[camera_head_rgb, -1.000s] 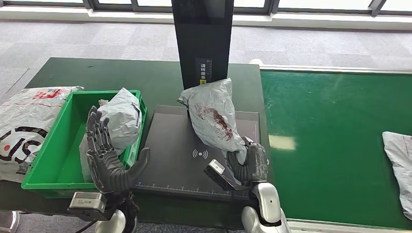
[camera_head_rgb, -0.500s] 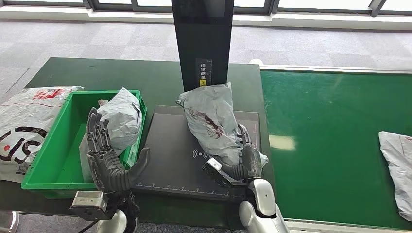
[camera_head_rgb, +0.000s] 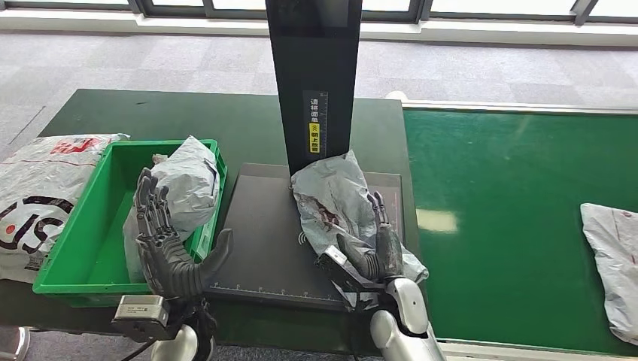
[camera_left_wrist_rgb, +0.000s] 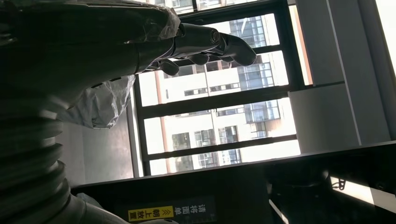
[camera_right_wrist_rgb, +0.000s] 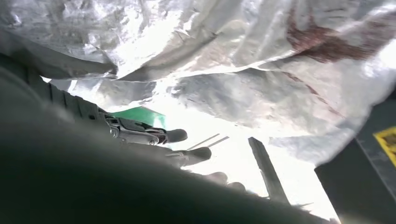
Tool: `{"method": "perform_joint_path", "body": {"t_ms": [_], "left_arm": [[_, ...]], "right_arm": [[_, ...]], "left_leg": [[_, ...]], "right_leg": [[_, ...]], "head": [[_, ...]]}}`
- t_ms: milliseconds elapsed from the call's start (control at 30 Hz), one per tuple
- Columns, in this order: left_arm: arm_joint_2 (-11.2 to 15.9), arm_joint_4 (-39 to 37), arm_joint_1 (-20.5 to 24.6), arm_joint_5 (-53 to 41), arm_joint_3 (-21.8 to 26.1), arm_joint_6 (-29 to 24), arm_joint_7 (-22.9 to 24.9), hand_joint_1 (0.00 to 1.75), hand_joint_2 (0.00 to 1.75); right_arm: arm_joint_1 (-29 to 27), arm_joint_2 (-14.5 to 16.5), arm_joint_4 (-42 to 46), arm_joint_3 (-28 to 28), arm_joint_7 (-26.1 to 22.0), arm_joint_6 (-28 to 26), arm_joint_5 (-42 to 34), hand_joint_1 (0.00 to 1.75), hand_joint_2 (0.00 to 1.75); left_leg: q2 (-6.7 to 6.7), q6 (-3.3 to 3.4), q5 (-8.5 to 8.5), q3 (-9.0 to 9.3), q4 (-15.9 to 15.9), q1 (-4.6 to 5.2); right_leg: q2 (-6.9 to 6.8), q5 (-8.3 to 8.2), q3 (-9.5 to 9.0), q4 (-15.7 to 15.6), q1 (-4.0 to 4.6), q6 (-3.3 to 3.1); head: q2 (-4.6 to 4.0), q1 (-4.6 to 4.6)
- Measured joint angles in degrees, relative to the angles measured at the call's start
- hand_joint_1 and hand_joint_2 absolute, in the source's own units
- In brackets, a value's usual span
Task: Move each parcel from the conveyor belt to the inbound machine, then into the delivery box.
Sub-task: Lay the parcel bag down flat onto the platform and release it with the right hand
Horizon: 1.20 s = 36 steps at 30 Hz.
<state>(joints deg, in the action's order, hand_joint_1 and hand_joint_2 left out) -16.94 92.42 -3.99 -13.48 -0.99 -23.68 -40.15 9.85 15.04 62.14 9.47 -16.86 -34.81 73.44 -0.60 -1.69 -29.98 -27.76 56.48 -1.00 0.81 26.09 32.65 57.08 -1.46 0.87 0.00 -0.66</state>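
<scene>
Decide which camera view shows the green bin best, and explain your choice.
The head view. It shows the whole green bin on the table, with a grey parcel inside it and the left robot hand raised at its near corner. In the right wrist view a green patch may be it; I cannot tell.

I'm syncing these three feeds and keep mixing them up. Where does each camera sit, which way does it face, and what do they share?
Head view: high on the body, facing forward and down at the scanner platform, green bin and conveyor belt; shows left hand and right hand.
Left wrist view: behind the left hand, facing windows.
Right wrist view: behind the right hand, close to the grey parcel.
Shared: head and right wrist views show that grey parcel.
</scene>
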Motion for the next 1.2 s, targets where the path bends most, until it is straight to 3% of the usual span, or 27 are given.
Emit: {"method": "perform_joint_path", "body": {"t_ms": [167,500,633,767,933,1067,1200], "left_arm": [[0.0,-0.58,0.07,-1.49,-0.03,-1.55,0.0,0.0,1.75],[0.0,-1.24,0.11,-2.0,-0.09,-2.07,0.0,0.0,1.75],[0.0,-1.69,0.26,-4.63,-0.32,-4.01,0.5,0.0,1.75],[0.1,-3.87,1.1,-10.37,-1.88,-4.97,3.92,0.0,1.75],[0.25,-6.75,2.19,-13.95,-2.81,-4.25,6.75,0.0,1.75],[0.32,-18.56,8.76,-19.92,-4.11,-2.03,11.46,0.0,1.75],[-0.08,-23.14,11.81,-20.82,-4.17,-1.25,11.95,0.0,1.75]], "right_arm": [[-2.08,0.4,5.4,0.26,-6.5,-4.69,-4.72,0.0,0.0],[-3.78,0.7,10.62,0.51,-7.7,-5.27,-5.36,0.0,0.0],[-4.96,1.51,14.74,-0.54,-15.66,-5.3,-8.62,0.0,0.0],[-6.27,1.66,22.94,-2.06,-21.64,-5.33,-13.94,0.0,1.75],[-7.04,1.66,28.74,-2.58,-22.59,-5.34,-15.19,0.0,1.75],[-8.96,1.66,44.55,-3.14,-23.03,-5.33,-16.51,0.0,1.75],[-9.49,1.64,48.83,-3.4,-23.01,-5.32,-16.28,0.0,1.75]], "left_leg": [[0.01,0.0,0.0,0.0,0.0,0.0],[0.05,0.0,0.0,-0.01,0.0,0.0],[0.04,-0.01,0.0,0.04,0.0,0.0],[0.05,0.0,0.0,0.05,0.01,0.06],[0.07,0.0,0.0,0.05,0.02,0.09],[0.26,0.0,-0.01,0.1,0.02,0.09],[0.25,0.0,0.0,0.13,0.02,0.09]], "right_leg": [[0.03,0.0,0.01,0.0,0.0,0.0],[0.04,0.0,-0.01,0.0,0.0,0.0],[0.04,-0.01,0.04,0.0,0.01,-0.01],[0.05,-0.01,0.08,-0.02,-0.02,-0.01],[0.08,-0.01,0.09,-0.04,-0.05,0.0],[0.19,-0.08,0.09,-0.04,-0.05,0.01],[0.19,-0.09,0.08,-0.04,-0.05,0.01]], "head": [[0.0,0.01],[0.0,0.01],[0.0,-0.02],[0.0,-0.02],[0.0,-0.02],[0.0,-0.03],[0.0,-0.04]]}}
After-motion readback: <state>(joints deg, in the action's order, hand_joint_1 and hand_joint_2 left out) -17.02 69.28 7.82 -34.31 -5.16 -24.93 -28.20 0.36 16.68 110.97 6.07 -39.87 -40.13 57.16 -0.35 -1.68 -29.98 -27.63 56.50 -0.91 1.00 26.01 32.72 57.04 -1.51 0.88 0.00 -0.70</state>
